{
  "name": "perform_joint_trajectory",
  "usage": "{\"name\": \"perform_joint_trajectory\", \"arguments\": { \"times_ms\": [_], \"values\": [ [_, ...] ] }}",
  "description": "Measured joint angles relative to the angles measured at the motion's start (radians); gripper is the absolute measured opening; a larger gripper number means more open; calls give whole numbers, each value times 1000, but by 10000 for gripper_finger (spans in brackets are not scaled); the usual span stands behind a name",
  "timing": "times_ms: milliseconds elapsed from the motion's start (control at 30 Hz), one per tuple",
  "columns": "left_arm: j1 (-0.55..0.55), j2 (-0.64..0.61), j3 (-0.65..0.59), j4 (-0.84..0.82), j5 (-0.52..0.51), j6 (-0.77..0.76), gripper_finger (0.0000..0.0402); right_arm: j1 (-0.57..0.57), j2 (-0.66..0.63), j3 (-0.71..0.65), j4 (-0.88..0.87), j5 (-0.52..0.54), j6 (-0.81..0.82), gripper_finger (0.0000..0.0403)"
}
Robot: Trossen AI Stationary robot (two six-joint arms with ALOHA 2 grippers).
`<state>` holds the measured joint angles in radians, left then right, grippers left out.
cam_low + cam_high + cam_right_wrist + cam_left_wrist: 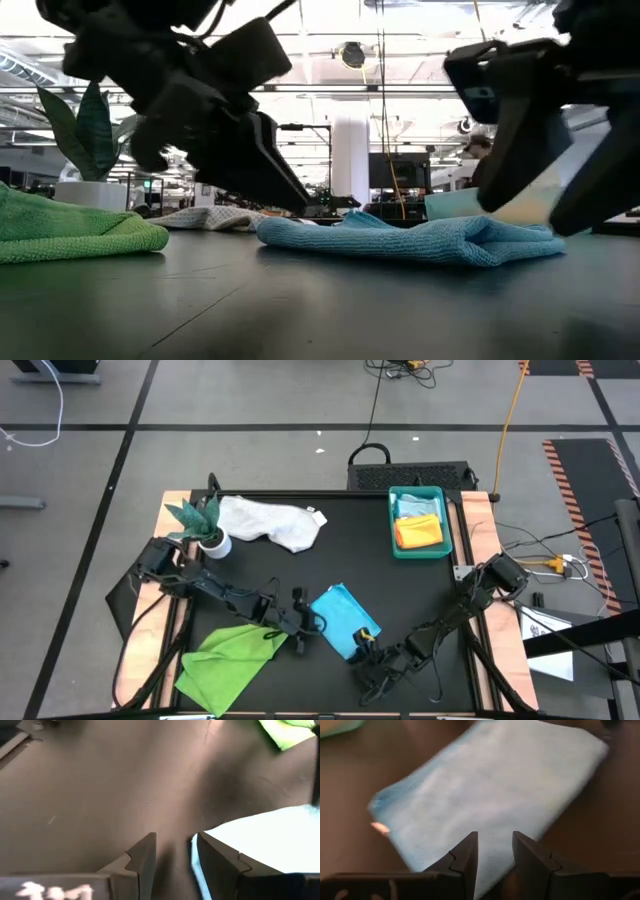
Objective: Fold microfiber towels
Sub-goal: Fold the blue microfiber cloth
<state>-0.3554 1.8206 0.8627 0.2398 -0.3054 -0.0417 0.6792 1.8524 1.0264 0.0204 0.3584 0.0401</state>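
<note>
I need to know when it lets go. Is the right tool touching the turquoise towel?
Cannot tell. In the right wrist view the right tool stands open at the turquoise towel edge, one finger overlapping it, but no view shows contact or gap plainly.

I see a matt black surface [330, 550] with a faint sheen in the low view. The turquoise-blue towel [343, 620] is soft, finely napped cloth, as is the lime green towel [228, 662]; the white-grey towel [268, 522] looks crumpled and fluffy. The teal tray [394, 520] reads as smooth plastic. My left pincer [494, 851] has dull, dark, hard fingers.
</note>
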Motion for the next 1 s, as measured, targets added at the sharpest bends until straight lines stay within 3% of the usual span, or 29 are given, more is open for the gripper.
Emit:
{"name": "perform_joint_trajectory", "arguments": {
  "times_ms": [167, 467, 767, 1000],
  "values": [
    [32, 0, 0, -16, -46, -24, 122, -29, 59, 0, 63, 2, 11, 146],
    [39, 0, 0, -31, -55, -42, 122, -59, 79, -1, 166, -20, 10, 209],
    [24, 0, 0, -37, -50, -48, 122, -84, 33, -2, 155, -18, 45, 166],
    [19, -1, 0, -34, 31, -42, 122, -78, -48, -1, -27, -18, 41, 154]
  ]
}}
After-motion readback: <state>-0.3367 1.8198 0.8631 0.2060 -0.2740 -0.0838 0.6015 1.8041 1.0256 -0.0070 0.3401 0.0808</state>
